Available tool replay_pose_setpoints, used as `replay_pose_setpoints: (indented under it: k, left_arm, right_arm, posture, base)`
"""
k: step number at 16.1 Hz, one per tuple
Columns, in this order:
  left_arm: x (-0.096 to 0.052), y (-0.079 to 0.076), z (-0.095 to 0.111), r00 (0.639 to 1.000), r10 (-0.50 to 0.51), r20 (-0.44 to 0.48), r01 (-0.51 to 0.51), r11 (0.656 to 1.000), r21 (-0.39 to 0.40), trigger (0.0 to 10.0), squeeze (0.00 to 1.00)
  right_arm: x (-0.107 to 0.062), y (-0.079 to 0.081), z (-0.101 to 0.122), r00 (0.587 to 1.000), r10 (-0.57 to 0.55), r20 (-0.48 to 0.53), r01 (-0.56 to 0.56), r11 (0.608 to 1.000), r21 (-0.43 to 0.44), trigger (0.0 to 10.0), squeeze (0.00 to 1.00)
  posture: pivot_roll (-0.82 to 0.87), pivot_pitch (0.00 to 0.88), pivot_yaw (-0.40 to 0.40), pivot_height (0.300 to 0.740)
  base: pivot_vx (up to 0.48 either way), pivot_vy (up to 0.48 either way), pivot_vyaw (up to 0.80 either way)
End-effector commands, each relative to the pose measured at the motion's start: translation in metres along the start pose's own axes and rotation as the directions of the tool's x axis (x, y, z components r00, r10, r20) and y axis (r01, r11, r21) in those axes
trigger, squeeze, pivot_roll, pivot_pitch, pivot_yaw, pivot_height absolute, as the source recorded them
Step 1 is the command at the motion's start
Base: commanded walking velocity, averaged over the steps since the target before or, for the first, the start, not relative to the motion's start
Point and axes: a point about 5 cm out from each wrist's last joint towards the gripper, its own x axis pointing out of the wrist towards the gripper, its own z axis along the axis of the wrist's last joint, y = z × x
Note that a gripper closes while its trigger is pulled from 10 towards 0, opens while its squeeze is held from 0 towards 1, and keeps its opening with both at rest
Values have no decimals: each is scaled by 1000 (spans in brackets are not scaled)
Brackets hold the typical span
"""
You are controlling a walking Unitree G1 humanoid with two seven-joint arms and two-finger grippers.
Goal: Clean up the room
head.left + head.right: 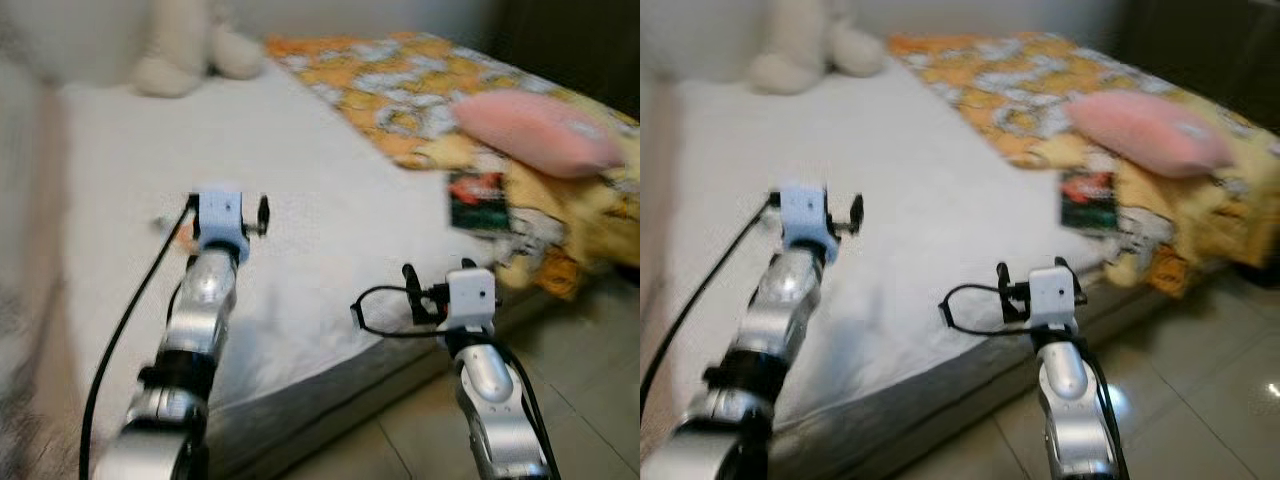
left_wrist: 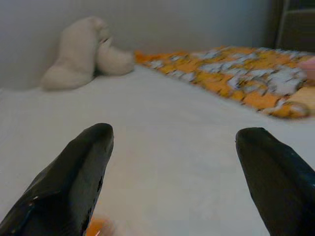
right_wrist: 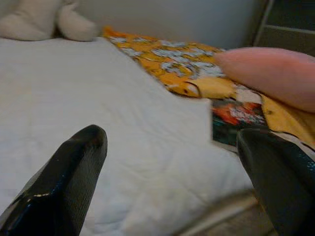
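Head views: a bed with a white sheet fills the scene, blurred. A cream plush sits at the bed's far end. An orange quilt lies along the bed's right side, with a pink pillow on it and a dark book at the quilt's near edge. The left arm reaches over the bed; the right arm is raised beside the bed's near corner, over the floor.

Left wrist view: the left gripper hovers over the sheet with its 2 fingers spread wide and nothing between them; the plush is beyond it.

Right wrist view: the right gripper has its 2 fingers spread wide and empty, aimed at the bed's corner, with the book just past one finger and the pillow above the book.
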Motion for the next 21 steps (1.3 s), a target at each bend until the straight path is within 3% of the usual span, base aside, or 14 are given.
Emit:
replay_pose_setpoints:
  k: [1, 6, 9, 12, 14, 16, 19, 21]
  left_arm:
    - [4, -3, 4, 1000, -2, 10, 2, 1000, -4, 10000, 0]
    - [18, 0, 5, 997, 30, -68, -27, 999, 38, 10000, 0]
    - [32, 1, 27, 1000, 14, -13, -13, 996, 87, 10000, 0]
    - [49, 3, 45, 998, 25, -52, -19, 995, 101, 10000, 0]
    - [58, 1, 58, 997, 20, -76, -14, 997, 80, 10000, 0]
    - [65, 5, 74, 995, 48, -86, -48, 999, 3, 10000, 0]
    - [63, 25, 67, 972, 163, -167, -185, 975, -126, 10000, 0]
    - [62, 30, 62, 963, 191, -189, -214, 971, -110, 10000, 0]
  right_arm:
    - [2, -3, 3, 1000, -9, 3, 9, 1000, 7, 10000, 0]
    - [-6, -4, 0, 1000, 3, -20, -3, 1000, 2, 10000, 0]
    - [-15, -2, -4, 999, 4, -39, -4, 1000, 2, 10000, 0]
    - [-28, 1, -9, 998, 8, -68, -8, 1000, 9, 10000, 0]
    - [-38, 6, -11, 996, 9, -88, -7, 1000, 19, 10000, 0]
    - [-51, 10, -13, 994, 7, -110, -4, 1000, 31, 10000, 0]
    - [-64, 9, -13, 990, 5, -138, 0, 999, 34, 10000, 0]
    - [-73, 12, -13, 988, 25, -152, -22, 1000, 23, 10000, 0]
  posture:
    - [-28, 0, 32, 740]
    - [-45, 0, 30, 740]
    - [-79, 0, 39, 740]
    - [-124, 0, 56, 740]
    - [-153, 0, 71, 740]
    - [-182, 12, 89, 740]
    - [-207, 53, 85, 740]
    - [-212, 70, 75, 740]
  base:
    - [480, 0, 0]
    - [358, 0, 0]
    - [0, 0, 0]
    - [0, 0, 0]
    - [0, 0, 0]
    - [0, 0, 0]
    - [0, 0, 0]
    - [0, 0, 0]
